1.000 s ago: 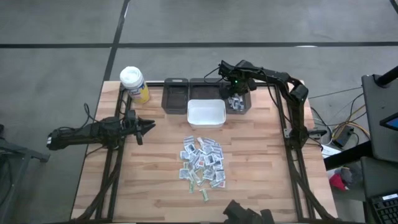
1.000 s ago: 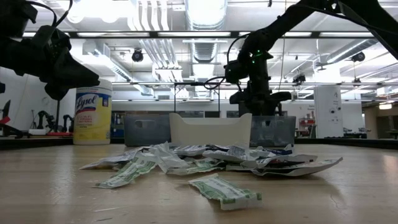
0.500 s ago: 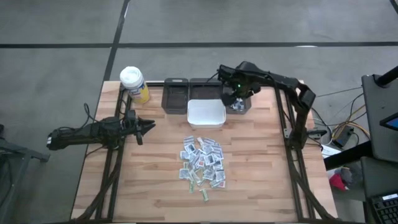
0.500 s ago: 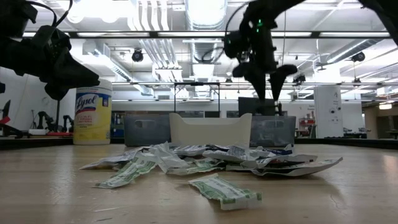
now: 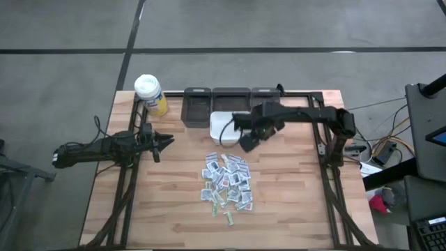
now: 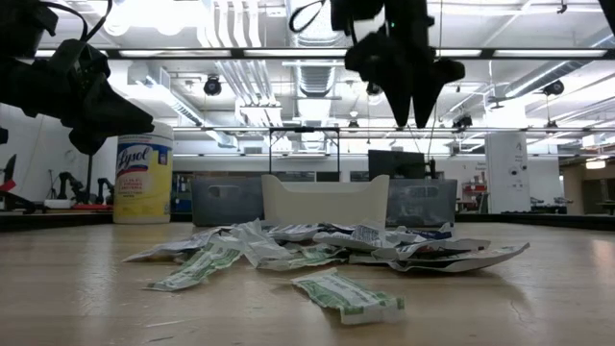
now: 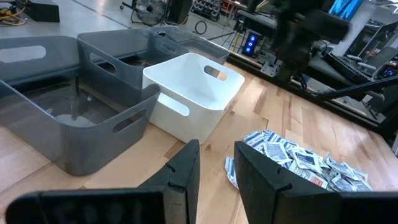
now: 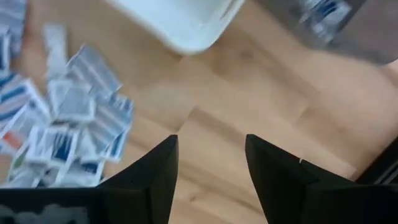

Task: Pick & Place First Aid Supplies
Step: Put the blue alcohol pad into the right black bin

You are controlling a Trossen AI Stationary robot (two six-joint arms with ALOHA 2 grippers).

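My right gripper (image 5: 245, 143) hangs empty with fingers about half open, the heap of small white printed paper packets (image 5: 227, 181) on the wooden table off to the left of my tips, so I should descend squarely onto one edge packet.

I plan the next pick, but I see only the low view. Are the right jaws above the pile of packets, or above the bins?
Observer: Neither. From above, the right jaws hang over the bare table, between the white bin and the pile of packets.
Operator: Do they carry a packet?
Observer: No. The right wrist view shows them open, with nothing between them.
Operator: Where is the left arm?
Observer: The left arm waits at the table's left edge, away from the pile.
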